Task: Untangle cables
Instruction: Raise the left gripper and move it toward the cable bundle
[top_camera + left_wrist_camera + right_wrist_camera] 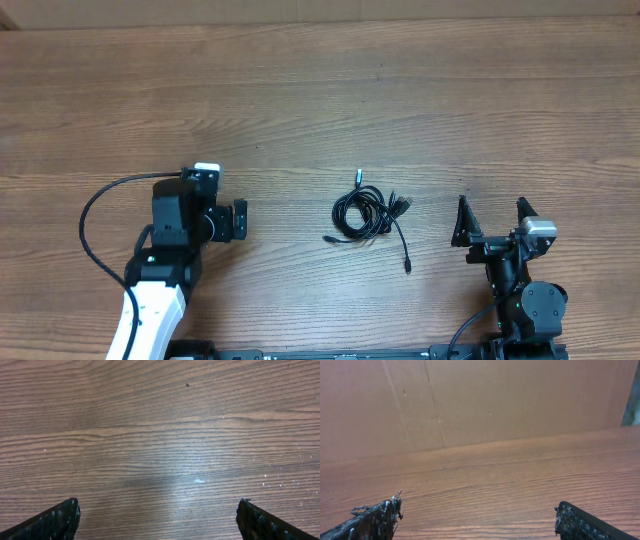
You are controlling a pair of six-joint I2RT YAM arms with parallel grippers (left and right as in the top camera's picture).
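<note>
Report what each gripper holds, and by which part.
Nothing is held. The left gripper and right gripper are both open and empty; the cables lie bundled on the table between them, untouched.

From overhead we cannot count the cables (366, 213): the knot is too small to say how many cords it holds or which strand crosses over which, and the plug tips (408, 267) are mere specks whose type we cannot make out. Both the left arm (150, 305) and the right arm (528, 305) run off the bottom edge of that view. In each wrist view the lower edge cuts off the fingers, so we see only the dark tips of the left gripper (159, 510) and of the right gripper (478, 510), with blurred scraps on one right fingertip (375, 521).
</note>
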